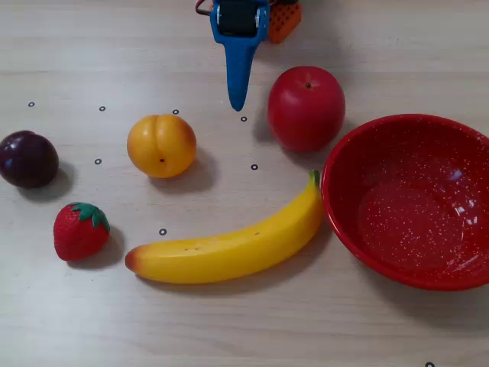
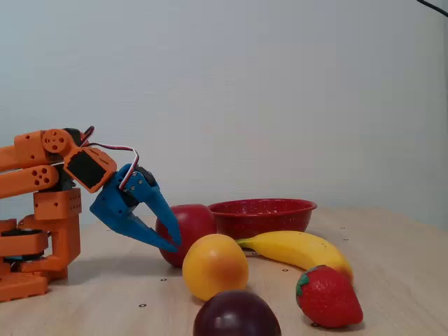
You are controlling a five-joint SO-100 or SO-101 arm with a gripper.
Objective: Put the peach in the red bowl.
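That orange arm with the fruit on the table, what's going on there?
The arm's blue gripper hangs just above the table, near the apple and pointing toward the peach, holding nothing. Whether it is open or shut cannot be told. The peach sits untouched on the table, with the plum and strawberry to its left in the overhead view. The red bowl is empty, and the banana lies against its rim.

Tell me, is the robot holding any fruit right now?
No, nothing is held. The tool is empty, hanging above the table, apart from the peach and the apple.
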